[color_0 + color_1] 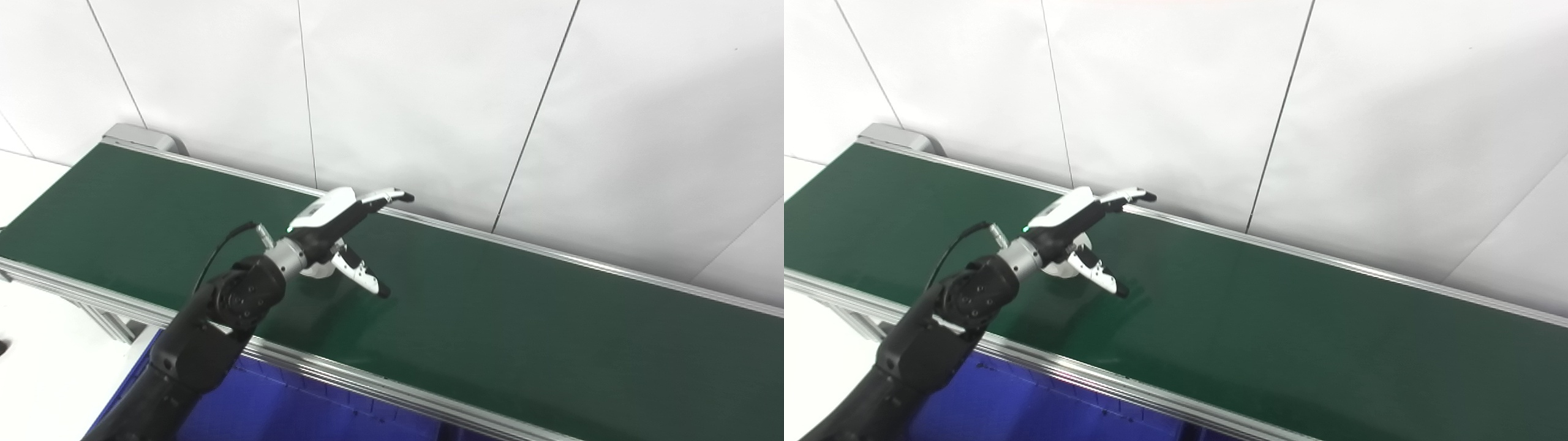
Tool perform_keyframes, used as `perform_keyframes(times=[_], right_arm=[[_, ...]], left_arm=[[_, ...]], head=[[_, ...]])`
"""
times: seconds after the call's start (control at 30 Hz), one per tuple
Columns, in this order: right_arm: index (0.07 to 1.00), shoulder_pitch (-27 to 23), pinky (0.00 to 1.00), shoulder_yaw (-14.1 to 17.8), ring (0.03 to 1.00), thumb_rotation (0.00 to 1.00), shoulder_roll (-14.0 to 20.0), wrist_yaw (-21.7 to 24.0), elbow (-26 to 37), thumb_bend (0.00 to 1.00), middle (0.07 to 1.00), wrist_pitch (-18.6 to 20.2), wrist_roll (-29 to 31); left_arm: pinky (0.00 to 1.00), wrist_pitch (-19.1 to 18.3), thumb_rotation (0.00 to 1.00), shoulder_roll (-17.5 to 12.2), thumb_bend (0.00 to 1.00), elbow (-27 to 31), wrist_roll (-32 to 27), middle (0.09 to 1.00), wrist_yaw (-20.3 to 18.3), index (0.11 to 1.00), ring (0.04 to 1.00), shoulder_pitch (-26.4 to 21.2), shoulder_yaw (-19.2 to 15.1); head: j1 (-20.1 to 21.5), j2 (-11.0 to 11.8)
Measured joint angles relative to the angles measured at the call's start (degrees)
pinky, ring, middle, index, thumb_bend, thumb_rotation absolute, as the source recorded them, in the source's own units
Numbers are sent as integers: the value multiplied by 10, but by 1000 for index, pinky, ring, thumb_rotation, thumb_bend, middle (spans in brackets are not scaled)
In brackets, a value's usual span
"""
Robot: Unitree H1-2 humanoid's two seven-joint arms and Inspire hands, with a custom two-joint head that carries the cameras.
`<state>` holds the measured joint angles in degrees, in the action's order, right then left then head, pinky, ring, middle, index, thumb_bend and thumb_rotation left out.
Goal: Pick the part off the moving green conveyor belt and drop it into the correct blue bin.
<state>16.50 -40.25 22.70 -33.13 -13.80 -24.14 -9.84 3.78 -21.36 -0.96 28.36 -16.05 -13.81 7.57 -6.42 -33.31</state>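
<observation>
The green conveyor belt (pixel 520 318) runs from the upper left to the lower right. My left hand (pixel 343 226) hovers over its left half, open, with the fingers stretched toward the far rail and the thumb pointing down at the belt. A small white round part (pixel 317 271) lies on the belt just under the wrist and behind the thumb, mostly hidden; it also shows in the right eye view (pixel 1061 268). The hand holds nothing. My right hand is not in view.
A blue bin (pixel 275 404) sits below the belt's near aluminium rail (pixel 367 376), under my left forearm. A white panelled wall (pixel 429 92) stands close behind the far rail. A white surface (pixel 37 367) lies at the lower left.
</observation>
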Motion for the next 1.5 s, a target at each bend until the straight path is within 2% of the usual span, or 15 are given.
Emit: perform_keyframes(times=[0.17,0.27,0.4,0.57,0.77,0.93,1.0,1.03,1.07,1.13,1.2,1.23,1.27,1.33,1.5], right_arm=[[865,0,642,0,734,319,0,0,0,810,803,0,0],[864,0,631,1,727,318,0,0,0,811,798,0,-2],[863,-1,636,1,727,320,0,-1,0,808,795,0,-4],[868,-1,641,2,734,323,0,0,0,807,799,0,-1],[865,0,641,7,735,316,0,8,0,810,798,0,4],[865,0,637,9,730,312,0,10,0,804,796,0,4],[865,1,643,10,732,309,0,10,1,802,797,0,3],[869,1,647,10,735,311,0,10,1,798,800,0,3],[870,1,646,10,734,311,0,10,1,795,800,0,3],[870,1,636,10,729,313,1,10,1,793,799,0,2],[870,1,637,10,730,309,1,10,1,793,799,0,1],[867,2,637,10,728,313,1,10,1,798,797,0,0],[867,2,637,10,728,315,1,10,1,799,797,0,0],[868,2,637,11,727,319,1,10,1,798,797,0,0],[868,4,646,12,736,314,1,10,6,798,803,0,0]], left_arm=[[921,-2,158,-3,947,-15,30,960,10,899,939,-1,5],[981,-1,164,-18,956,-25,73,978,22,901,968,-3,19],[999,-10,169,-33,976,-33,123,994,23,898,995,-14,35],[1000,-27,167,-41,992,-39,148,999,15,888,1000,-22,49],[1000,-38,113,-44,956,-74,173,1000,5,875,1000,-25,81],[1000,-39,10,-42,890,-105,183,982,27,850,991,-33,89],[971,-33,2,-39,869,-117,182,962,44,831,959,-37,92],[925,-22,0,-36,849,-131,176,940,55,815,931,-41,92],[858,-9,0,-34,833,-148,164,918,67,799,898,-45,92],[661,21,0,-31,774,-180,141,823,93,742,769,-51,89],[586,46,0,-24,690,-204,119,750,114,708,694,-52,83],[494,49,0,-21,575,-209,113,606,121,602,522,-51,83],[449,53,0,-18,536,-213,108,551,126,570,458,-50,83],[412,64,0,-15,504,-219,106,505,137,520,419,-50,84],[430,67,0,0,500,-224,93,506,163,484,429,-49,84]], head=[[-2,-1],[-3,-1],[-4,-1],[-7,-2],[-9,-3],[-11,-6],[-10,-6],[-10,-6],[-9,-7],[-9,-9],[-9,-9],[-9,-9],[-10,-10],[-11,-12],[-11,-15]])
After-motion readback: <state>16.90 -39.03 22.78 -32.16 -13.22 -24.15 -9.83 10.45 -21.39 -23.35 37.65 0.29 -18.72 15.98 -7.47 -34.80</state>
